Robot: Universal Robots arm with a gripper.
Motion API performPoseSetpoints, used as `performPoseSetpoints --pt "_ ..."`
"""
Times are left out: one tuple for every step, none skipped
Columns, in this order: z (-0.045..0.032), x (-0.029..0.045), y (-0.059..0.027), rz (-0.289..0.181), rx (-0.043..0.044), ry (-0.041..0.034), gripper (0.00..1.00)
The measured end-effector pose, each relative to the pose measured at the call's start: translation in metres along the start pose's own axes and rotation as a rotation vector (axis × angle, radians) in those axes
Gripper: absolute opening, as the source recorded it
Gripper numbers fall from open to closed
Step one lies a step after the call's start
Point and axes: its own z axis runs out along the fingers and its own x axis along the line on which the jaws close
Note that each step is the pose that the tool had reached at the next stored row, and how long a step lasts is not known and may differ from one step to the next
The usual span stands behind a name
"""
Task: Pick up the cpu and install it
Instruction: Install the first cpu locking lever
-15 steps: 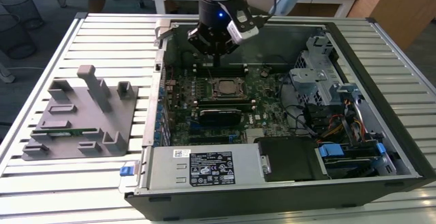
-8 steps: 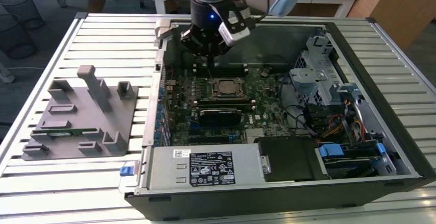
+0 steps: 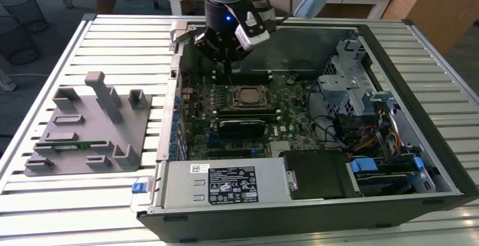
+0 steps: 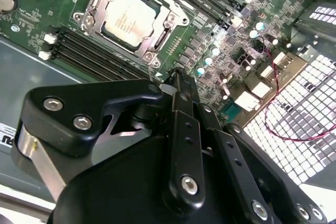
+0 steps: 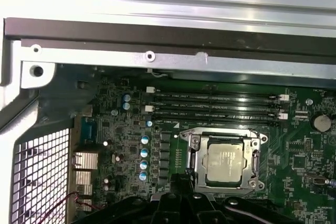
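Inside the open case [image 3: 419,162], over the board [image 3: 295,120], that's where my end effector [image 3: 228,68] is right now. It's clenched with nothing in it: in the first wrist view the tips meet in one dark point [image 5: 178,178], and no chip sits between them.

The cpu [image 3: 245,96] is lying in the socket, silver top up, with the metal frame [image 4: 157,38] around it. In both wrist views it looks flat and square to the frame [image 5: 191,156], not cocked on a corner. So my read is that the pick and the drop-in are done, and I'm at the tail end of the install.

My tip is just beside the socket, on the side of the black slots [image 5: 215,100]. It's above the board, not touching it. The second wrist view puts the tip [image 4: 176,81] right over those slots.

Any move from here calls for a light touch. It's tight in there, with slots on one side and the frame on the other, so no sideways swipes that could nudge the chip.

The gray stand [image 3: 90,128] sits on the surface [image 3: 112,44], well apart at the exterior view's left.
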Motion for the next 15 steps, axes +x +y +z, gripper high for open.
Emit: performPoseSetpoints --pt "0.0000 0.0003 0.0000 0.000 0.0001 0.0000 0.11" --pt "0.0000 0.0007 0.0000 0.000 0.0000 0.0000 0.11" --pt "0.0001 0.0013 0.0000 0.000 0.0000 0.0000 0.11" --pt "0.0000 0.0020 0.0000 0.000 0.0000 0.0001 0.11" --pt "0.0000 0.0028 0.0000 0.000 0.0001 0.0001 0.11" --pt "0.0000 0.0037 0.0001 0.000 0.0000 0.0000 0.11" --pt "0.0000 0.0046 0.0001 0.000 0.0000 0.0000 0.11" --pt "0.0000 0.0054 0.0002 0.000 0.0000 0.0000 0.11" --pt "0.0000 0.0062 0.0002 0.000 0.0000 0.0000 0.11" --pt "0.0000 0.0071 0.0002 0.000 0.0000 0.0000 0.11" --pt "0.0000 0.0081 0.0003 0.000 0.0000 0.0000 0.11" --pt "0.0000 0.0092 0.0005 0.000 0.0000 0.0000 0.11" --pt "0.0001 0.0099 0.0010 0.000 0.0000 0.0001 0.11" --pt "0.0001 0.0107 0.0016 0.000 0.0001 0.0001 0.11" --pt "0.0002 0.0114 0.0025 0.000 0.0000 0.0000 0.11"
